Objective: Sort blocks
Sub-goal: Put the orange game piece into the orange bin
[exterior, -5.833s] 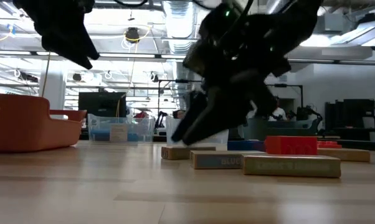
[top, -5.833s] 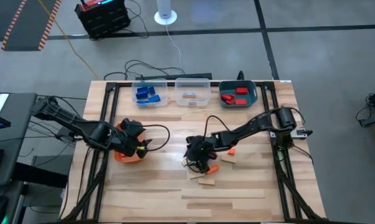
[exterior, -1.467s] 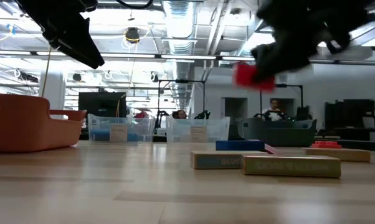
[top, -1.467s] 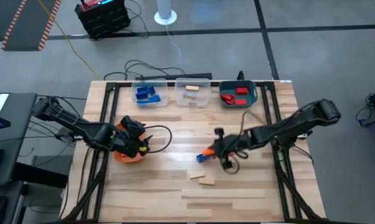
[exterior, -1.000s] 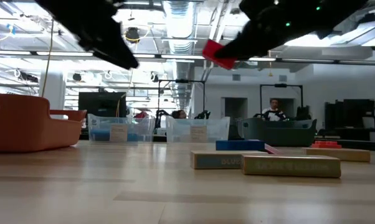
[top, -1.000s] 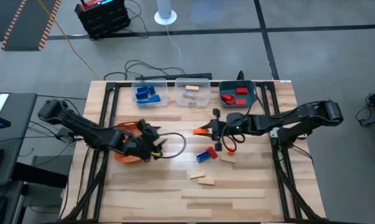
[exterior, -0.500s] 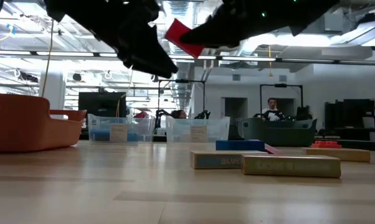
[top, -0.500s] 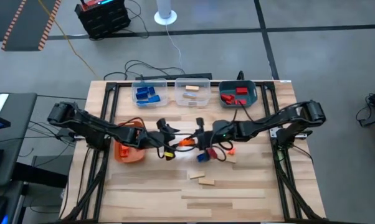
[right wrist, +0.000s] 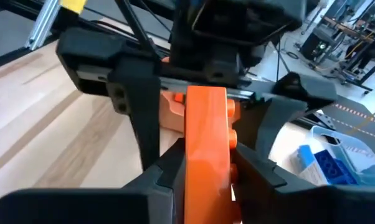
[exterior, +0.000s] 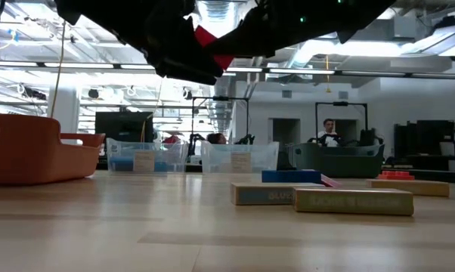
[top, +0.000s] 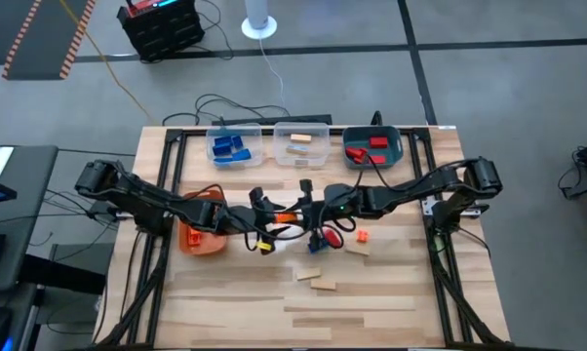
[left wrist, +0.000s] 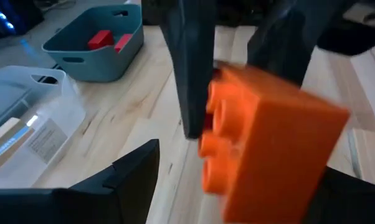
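An orange studded brick [top: 286, 216] hangs above the table's middle, with my right gripper [right wrist: 206, 168] shut on it. My left gripper [left wrist: 243, 168] has come in from the left and is open. Its fingers [right wrist: 137, 112] stand on either side of the brick's free end, with gaps showing. On the table below lie a blue brick [top: 315, 244], a red one [top: 331, 237], a small orange one [top: 362, 234] and tan pieces [top: 308, 275]. In the low view the brick [exterior: 212, 38] shows high up between both dark grippers. My right gripper pinches the orange brick between its two fingers, one on the studded face [left wrist: 207, 118] and one on the opposite face. The fingers reach about level from the table's right side. The brick is lifted clear of the table, its studs turned sideways.
Along the far edge stand a clear bin with blue bricks [top: 236, 146], a clear bin with tan pieces [top: 301, 144] and a teal bin with red bricks [top: 372, 146]. An orange bin [top: 201, 237] sits under my left arm. Cables trail beneath both grippers.
My right gripper has carried the orange brick toward the table's left, keeping it lifted clear. My left gripper has moved from over the orange bin toward the table's right and met it, its fingers now around the brick's free end.
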Controlling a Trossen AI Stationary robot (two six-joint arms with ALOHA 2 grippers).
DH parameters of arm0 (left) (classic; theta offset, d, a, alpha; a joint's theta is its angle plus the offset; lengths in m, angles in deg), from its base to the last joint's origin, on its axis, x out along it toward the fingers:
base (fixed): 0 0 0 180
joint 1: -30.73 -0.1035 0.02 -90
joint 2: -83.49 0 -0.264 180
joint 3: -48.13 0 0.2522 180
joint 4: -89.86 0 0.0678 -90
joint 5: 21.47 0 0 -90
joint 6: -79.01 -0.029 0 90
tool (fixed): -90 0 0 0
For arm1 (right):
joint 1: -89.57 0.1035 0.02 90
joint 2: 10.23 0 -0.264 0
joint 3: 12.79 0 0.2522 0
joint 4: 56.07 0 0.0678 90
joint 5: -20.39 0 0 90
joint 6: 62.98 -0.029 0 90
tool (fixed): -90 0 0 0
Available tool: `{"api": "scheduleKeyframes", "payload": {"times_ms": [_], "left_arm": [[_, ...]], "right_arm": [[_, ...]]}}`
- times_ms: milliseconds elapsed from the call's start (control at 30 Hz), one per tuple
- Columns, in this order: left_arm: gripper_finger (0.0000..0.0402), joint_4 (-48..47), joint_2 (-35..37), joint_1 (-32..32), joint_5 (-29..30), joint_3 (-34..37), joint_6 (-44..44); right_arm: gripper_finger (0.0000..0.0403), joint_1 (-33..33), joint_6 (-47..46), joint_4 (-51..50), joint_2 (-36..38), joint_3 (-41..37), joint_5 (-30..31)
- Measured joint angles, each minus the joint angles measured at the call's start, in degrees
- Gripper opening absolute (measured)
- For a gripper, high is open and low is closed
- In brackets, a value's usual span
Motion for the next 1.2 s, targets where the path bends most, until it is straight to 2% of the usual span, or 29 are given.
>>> {"api": "scheduleKeyframes", "payload": {"times_ms": [200,400,633,800,933,1033,1200], "left_arm": [[0.0213,2.1,0.0,0.0,0.0,0.0,-1.3],[0.0122,2.4,-0.1,0.0,-0.1,-0.3,-4.5],[0.0018,2.1,-0.1,0.0,-0.1,-0.4,-5.8],[0.0001,2.6,0.6,0.2,0.2,-0.6,-5.5],[0.0,2.5,1.8,0.3,0.3,-0.7,-4.0],[0.0,2.5,2.1,0.3,-2.2,-0.7,-2.8],[0.0006,0.1,1.6,0.3,-3.9,-0.7,-0.1]], "right_arm": [[0.0127,0.0,0.1,-1.6,0.0,0.0,0.0],[0.0131,-0.1,0.1,-2.1,0.0,0.0,0.4],[0.0182,0.3,-0.4,-3.1,0.4,0.0,1.0],[0.0233,0.4,-2.4,-5.9,2.1,-0.1,0.6],[0.0248,0.4,-3.0,-8.4,3.5,-0.1,0.4],[0.0237,0.1,-3.4,-8.9,3.7,-0.1,0.5],[0.0182,0.1,-3.4,-8.9,3.6,-0.1,0.4]]}}
